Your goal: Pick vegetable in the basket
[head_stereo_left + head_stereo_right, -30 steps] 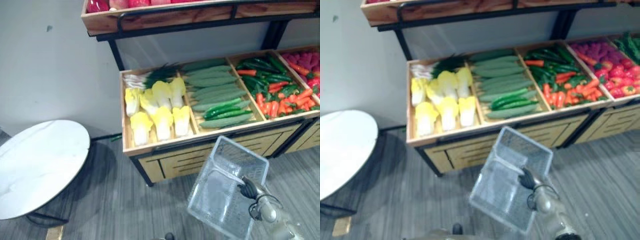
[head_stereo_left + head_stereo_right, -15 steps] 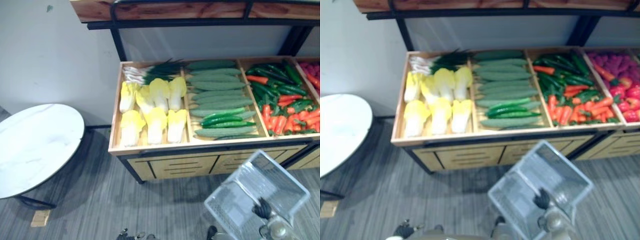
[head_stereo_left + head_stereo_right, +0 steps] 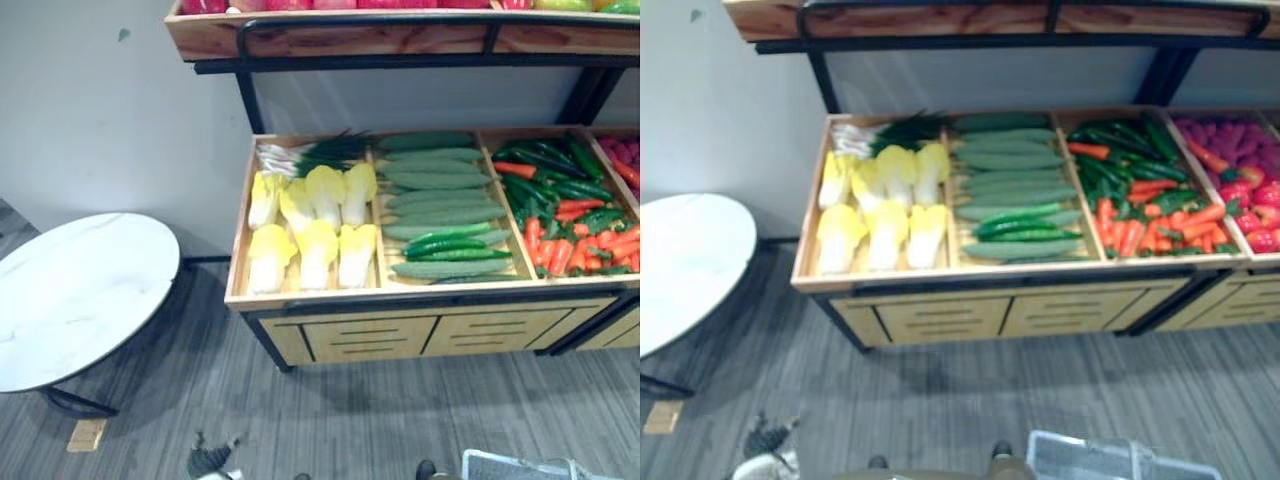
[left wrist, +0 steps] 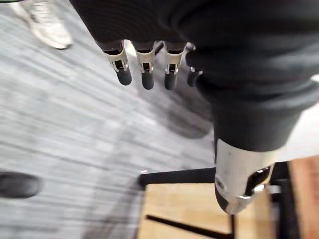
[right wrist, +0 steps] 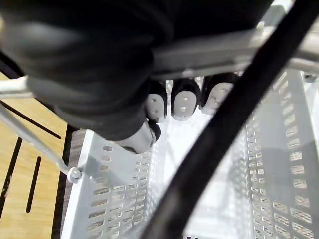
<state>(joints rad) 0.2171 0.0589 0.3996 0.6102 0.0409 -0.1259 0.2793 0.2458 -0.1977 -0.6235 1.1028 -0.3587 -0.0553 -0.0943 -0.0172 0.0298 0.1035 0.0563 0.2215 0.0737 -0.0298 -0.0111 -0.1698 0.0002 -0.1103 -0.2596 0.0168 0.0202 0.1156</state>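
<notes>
A clear perforated plastic basket (image 5: 124, 199) hangs from my right hand (image 5: 185, 102), whose fingers curl round its metal handle (image 5: 224, 50). The part of its inside I see holds nothing. Its rim (image 3: 520, 465) pokes in at the lower right, in front of the wooden vegetable stand (image 3: 420, 335). The stand's tray holds yellow cabbages (image 3: 315, 225) and green onions (image 3: 310, 152) on the left, cucumbers (image 3: 440, 200) in the middle, and peppers and carrots (image 3: 565, 215) on the right. My left hand (image 4: 144, 64) hangs low over the floor with straight fingers, holding nothing; it also shows as the hand (image 3: 765, 440) at lower left.
A round white table (image 3: 75, 295) stands left of the stand. An upper shelf (image 3: 400, 30) with red produce overhangs the tray. Drawer fronts (image 3: 1020, 315) face me below it. Grey floor lies between me and the stand. A person's shoe (image 4: 47, 25) is near my left hand.
The basket has dropped from beside the stand's front to the bottom edge, and my right hand has left the eye views. My left hand has come into view at lower left. The camera has shifted.
</notes>
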